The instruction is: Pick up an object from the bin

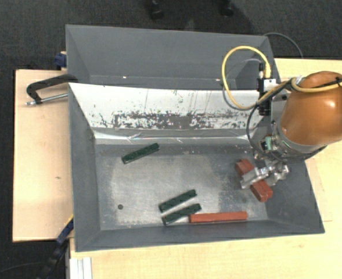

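Gripper (pixel 264 176) is sitting low at the right end of the bin (pixel 83 173), w/ the orange wrist cover (pixel 313 116) hanging over it. It's lying right across a reddish-brown piece (pixel 244 167). One end is poking out toward the bin's middle, and another reddish-brown end (pixel 263 192) is poking out on the near side. Could be 1 short bar crossed at its middle, could be 2 blocks; can't tell from here. Also can't tell if the gripper is open or closed, or if it's got anything clamped.

To me it's looking like the grasp step. Doing it well means staying centred on the piece, closing across its narrow width rather than its length, then lifting straight up, since the sloped right wall is near. The long red bar (pixel 218 217) by the near wall, the dark green bars (pixel 177 200) beside it and a third green bar (pixel 140 153) near the far wall are all lying well apart from the gripper, so nothing's crowding the pick.
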`<state>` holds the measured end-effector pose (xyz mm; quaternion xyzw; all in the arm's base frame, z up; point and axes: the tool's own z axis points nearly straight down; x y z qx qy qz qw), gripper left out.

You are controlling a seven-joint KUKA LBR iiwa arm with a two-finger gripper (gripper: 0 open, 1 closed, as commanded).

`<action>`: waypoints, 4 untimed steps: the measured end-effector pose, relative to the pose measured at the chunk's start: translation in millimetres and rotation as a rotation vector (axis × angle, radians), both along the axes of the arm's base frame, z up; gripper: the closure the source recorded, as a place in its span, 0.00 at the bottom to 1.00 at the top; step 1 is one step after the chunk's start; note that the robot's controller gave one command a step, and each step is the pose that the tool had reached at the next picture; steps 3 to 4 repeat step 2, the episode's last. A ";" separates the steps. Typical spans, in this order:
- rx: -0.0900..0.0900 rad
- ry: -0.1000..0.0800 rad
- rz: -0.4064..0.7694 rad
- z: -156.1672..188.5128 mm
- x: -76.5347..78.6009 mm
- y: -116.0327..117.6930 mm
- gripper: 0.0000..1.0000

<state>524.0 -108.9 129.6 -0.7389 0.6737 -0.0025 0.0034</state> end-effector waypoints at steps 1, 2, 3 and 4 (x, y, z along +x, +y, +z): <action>0.001 0.002 -0.004 9.3 1.3 1.2 1.00; 0.000 0.001 -0.008 33.2 3.0 2.3 1.00; 0.000 0.001 -0.008 33.2 3.0 2.3 1.00; 0.000 0.001 -0.008 33.2 3.0 2.3 1.00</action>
